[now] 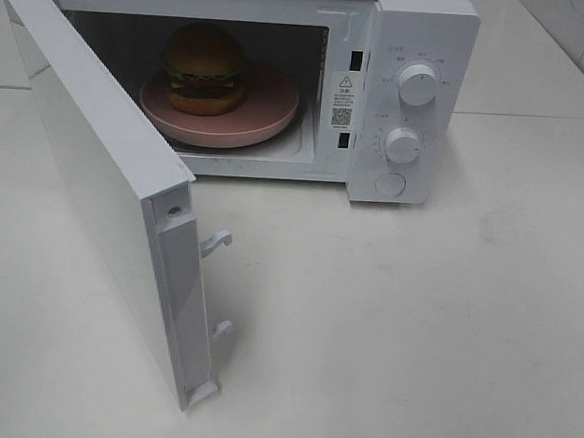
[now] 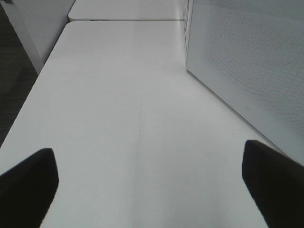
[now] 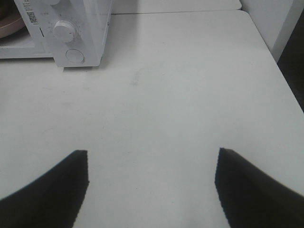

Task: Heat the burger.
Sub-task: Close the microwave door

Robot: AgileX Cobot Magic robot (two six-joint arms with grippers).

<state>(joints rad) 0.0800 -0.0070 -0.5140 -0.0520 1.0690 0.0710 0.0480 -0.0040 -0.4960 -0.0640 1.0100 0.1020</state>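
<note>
Inside the open microwave (image 1: 425, 38), on the pink plate (image 1: 271, 112): the burger (image 1: 204, 68), well apart from left gripper (image 2: 150, 184) and right gripper (image 3: 153, 187). Both with jaws spread wide, holding nothing.

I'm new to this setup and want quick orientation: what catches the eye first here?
The burger sits on a pink plate inside the white microwave, at the back of the table. Its door stands wide open, swung toward the front left. An upper knob and a lower knob sit on its right-hand panel.
</note>
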